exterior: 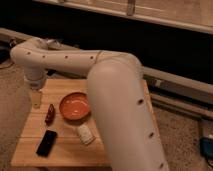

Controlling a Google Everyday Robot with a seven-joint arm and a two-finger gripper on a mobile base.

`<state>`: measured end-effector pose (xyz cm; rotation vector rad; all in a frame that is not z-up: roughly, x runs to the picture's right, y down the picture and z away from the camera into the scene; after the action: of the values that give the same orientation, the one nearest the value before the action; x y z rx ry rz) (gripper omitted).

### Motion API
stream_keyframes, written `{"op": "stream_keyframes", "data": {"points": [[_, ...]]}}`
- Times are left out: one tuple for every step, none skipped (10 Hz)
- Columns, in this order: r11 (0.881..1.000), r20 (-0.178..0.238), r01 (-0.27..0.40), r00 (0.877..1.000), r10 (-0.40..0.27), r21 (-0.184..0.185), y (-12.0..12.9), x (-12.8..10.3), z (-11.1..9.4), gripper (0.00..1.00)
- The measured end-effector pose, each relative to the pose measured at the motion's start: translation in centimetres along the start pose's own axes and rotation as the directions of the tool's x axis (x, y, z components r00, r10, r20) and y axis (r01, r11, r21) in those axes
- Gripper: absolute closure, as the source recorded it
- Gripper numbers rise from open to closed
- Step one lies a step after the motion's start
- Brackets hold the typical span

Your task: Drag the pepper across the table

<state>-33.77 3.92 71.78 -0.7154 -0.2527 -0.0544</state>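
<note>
The pepper [49,114] is a small dark red-brown chili lying on the light wooden table [60,149], left of the orange bowl [75,106]. My gripper [36,101] hangs from the white arm over the table's left part, just up and left of the pepper and apart from it. It holds nothing that I can see.
A flat black phone [46,142] lies near the table's front left. A small white rectangular object [85,134] lies below the bowl. My big white arm [120,110] covers the table's right side. A dark wall and a rail run behind.
</note>
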Motion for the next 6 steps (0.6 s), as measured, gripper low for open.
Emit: {"op": "stream_keyframes", "data": {"points": [[1.0,-0.015,0.024,1.0,-0.025,-0.008,-0.3,-1.0,1.1,0.2],[0.999,-0.029,0.039,0.999,-0.039,-0.022,-0.5,-1.7,2.4,0.2],[0.998,-0.05,0.044,0.998,-0.045,-0.036,-0.8,-1.6,3.8,0.2],[0.998,-0.066,0.047,0.997,-0.05,-0.052,-1.2,-1.8,5.2,0.2],[0.997,-0.076,0.047,0.996,-0.051,-0.065,-1.3,-1.9,6.0,0.2],[0.995,-0.101,0.039,0.994,-0.048,-0.089,-1.5,-2.0,7.6,0.2]]}}
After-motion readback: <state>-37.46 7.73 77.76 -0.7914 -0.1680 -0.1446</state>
